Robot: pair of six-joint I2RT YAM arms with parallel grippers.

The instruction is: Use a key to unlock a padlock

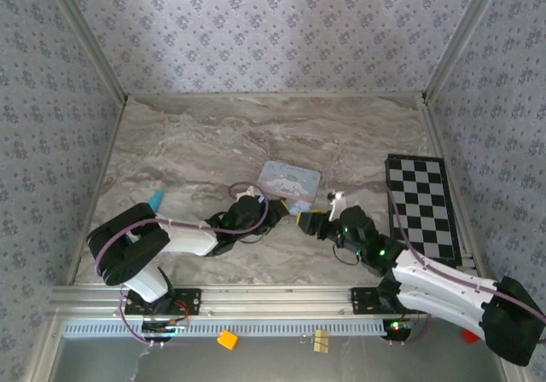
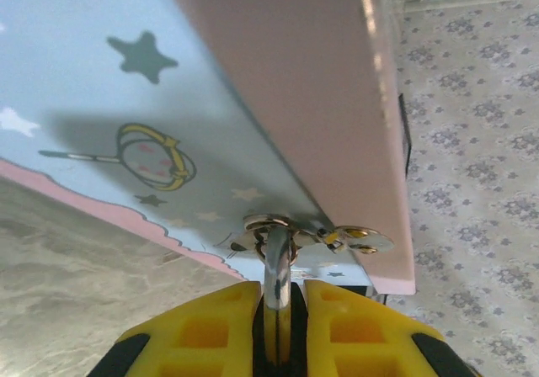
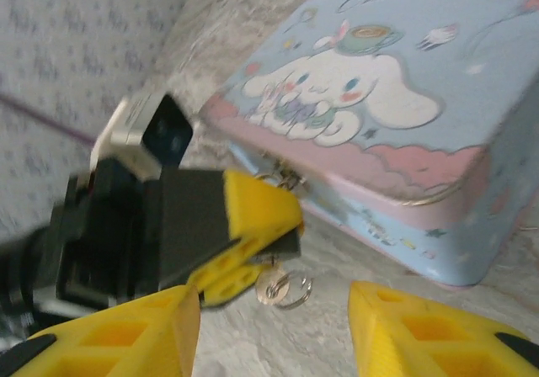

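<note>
Padlock (image 2: pixel 277 297) shackle sits through tin (image 3: pixel 370 99) hasp, body pinched by left pincer (image 3: pixel 265 234). Right pincer (image 3: pixel 274 318) spread, holding nothing. Key ring (image 3: pixel 286 289) dangles beneath lock: probably inserted, unlock not confirmed.

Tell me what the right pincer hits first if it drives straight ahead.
Probably the small silver ring dangling under the left pincer; the light-blue tin sits behind it. Depth is unclear.

Glossy printed tin box (image 3: pixel 404 141), polished silver metal shackle on the padlock (image 2: pixel 277 276), matt yellow, probably plastic, gripper fingers (image 2: pixel 210 339), smooth marble-look tabletop (image 1: pixel 196 143).
</note>
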